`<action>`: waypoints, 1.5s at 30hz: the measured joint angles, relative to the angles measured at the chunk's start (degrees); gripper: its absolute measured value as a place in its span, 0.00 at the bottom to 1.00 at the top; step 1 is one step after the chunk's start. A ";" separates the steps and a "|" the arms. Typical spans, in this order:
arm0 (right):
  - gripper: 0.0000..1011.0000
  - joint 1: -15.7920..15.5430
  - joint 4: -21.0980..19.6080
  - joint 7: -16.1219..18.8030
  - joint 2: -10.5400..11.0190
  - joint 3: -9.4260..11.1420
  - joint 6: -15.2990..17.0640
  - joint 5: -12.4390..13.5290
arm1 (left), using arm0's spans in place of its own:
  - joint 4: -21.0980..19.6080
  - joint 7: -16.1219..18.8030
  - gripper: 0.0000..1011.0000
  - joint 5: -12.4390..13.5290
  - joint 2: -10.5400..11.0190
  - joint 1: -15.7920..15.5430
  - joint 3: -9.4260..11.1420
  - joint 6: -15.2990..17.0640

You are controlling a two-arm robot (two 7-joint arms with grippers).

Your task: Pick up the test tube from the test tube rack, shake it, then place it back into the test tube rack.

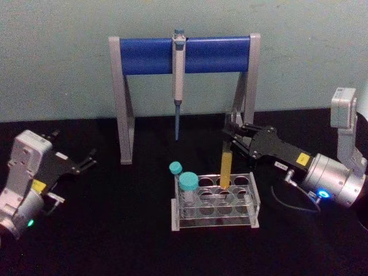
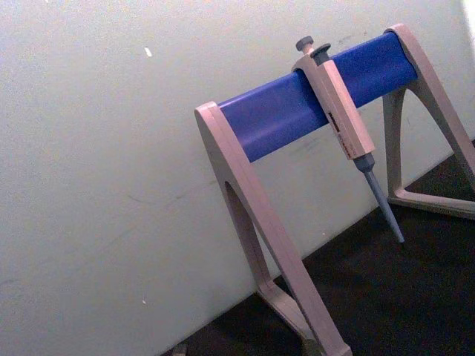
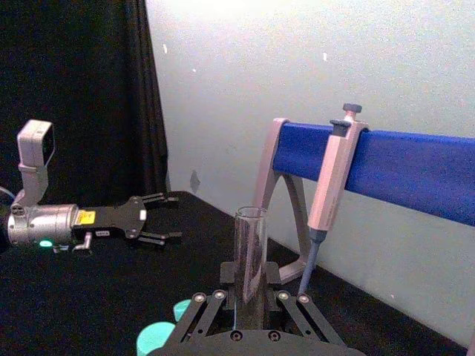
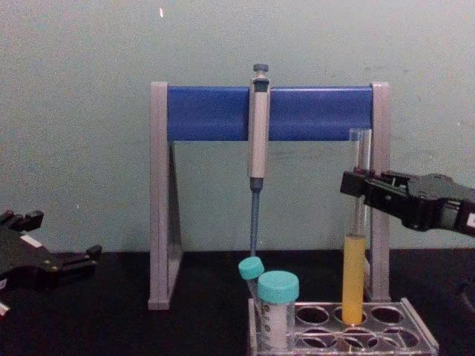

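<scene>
Grip on test tube (image 1: 226,167) held above rack (image 1: 213,221)

Far left, low over the black table (image 1: 115,241), the left gripper (image 1: 89,160) is idle with its fingers spread apart, well away from everything else. Behind the middle is a blue-and-grey stand (image 1: 149,54) with a pipette (image 1: 179,69) hanging from its bar. In front of it sits the clear rack, with two teal-capped tubes (image 1: 188,184) at its left end. The test tube, yellow liquid in its lower half, is upright above the rack's holes, its bottom clear of the rack's floor. From the right, the right gripper (image 1: 233,137) reaches in, its fingers closed on the tube's clear upper part, below the rim.
</scene>
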 joint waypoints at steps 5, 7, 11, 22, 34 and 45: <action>0.23 0.46 1.10 -0.23 -0.55 -0.25 0.18 -0.38 | 0.00 0.00 0.99 0.00 0.00 0.00 0.00 0.00; 0.23 0.56 1.36 -0.35 -0.67 -0.33 0.27 -0.52 | 0.00 0.00 0.99 0.00 0.00 0.00 0.00 0.00; 0.23 0.91 2.11 -0.56 -0.94 -0.63 0.77 -0.95 | 0.00 0.00 0.99 0.00 0.00 0.00 0.00 0.00; 0.23 1.94 3.96 -0.71 -1.63 -1.61 1.76 -2.18 | 0.00 0.00 0.99 0.00 0.00 0.00 0.00 0.00; 0.23 2.77 5.43 -0.62 -2.17 -2.50 2.84 -3.09 | 0.00 0.00 0.99 0.00 0.00 0.00 0.00 0.00; 0.23 3.16 6.22 -0.67 -2.42 -2.83 3.59 -3.58 | 0.00 0.00 0.99 0.00 0.00 0.00 0.00 0.00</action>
